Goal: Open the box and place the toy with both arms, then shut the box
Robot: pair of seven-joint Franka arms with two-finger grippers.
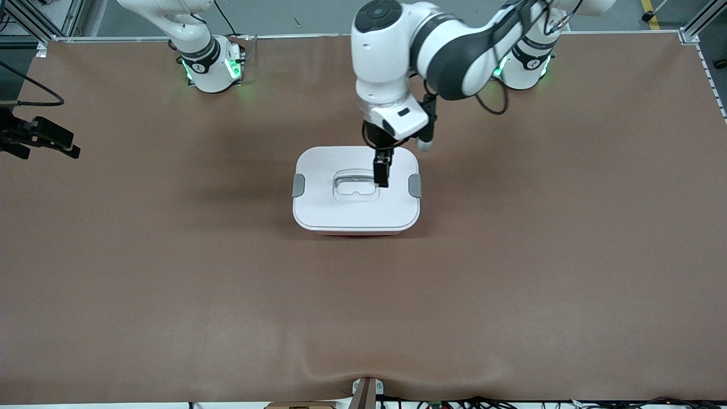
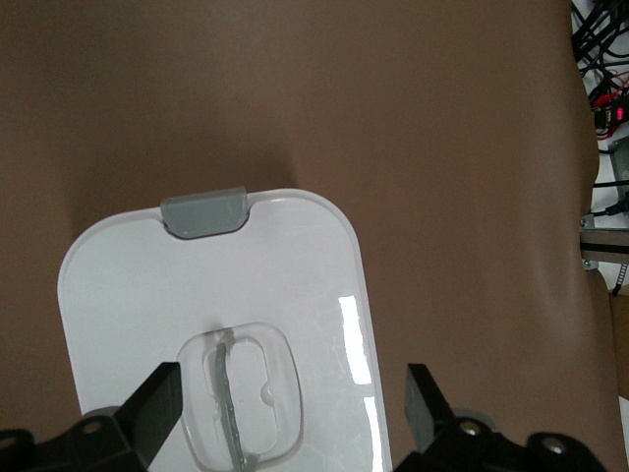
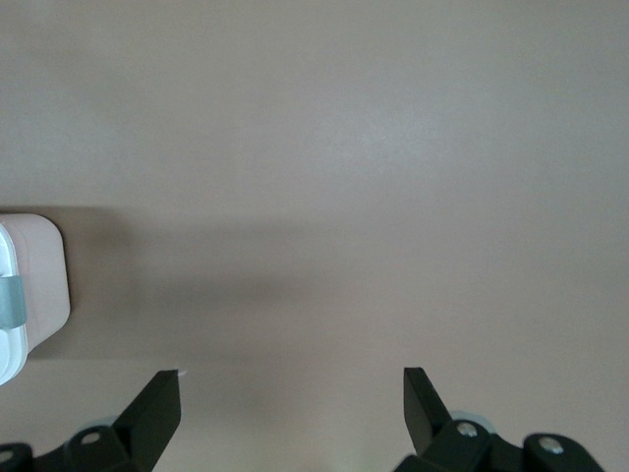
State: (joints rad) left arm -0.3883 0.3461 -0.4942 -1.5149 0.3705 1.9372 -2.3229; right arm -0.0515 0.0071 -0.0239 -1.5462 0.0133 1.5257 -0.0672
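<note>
The box [image 1: 356,211] stands closed mid-table, its white lid [image 2: 147,285] on the pale pink base [image 3: 39,280]. Grey clips [image 1: 299,185] sit on both short sides. The left arm reaches out over the lid, and my left gripper [image 1: 381,176] hangs high above the lid and its recessed clear handle [image 2: 241,408]. Its jaws are open and hold nothing; they are well clear of the handle. My right gripper [image 1: 72,146] waits open and empty over bare table at the right arm's end. The toy is out of view.
Brown mat [image 1: 511,272] covers the whole table. A small bracket [image 1: 366,392] lifts the mat into a ridge at the edge nearest the front camera. Cables [image 2: 604,98] and metal framing lie past the table's edges.
</note>
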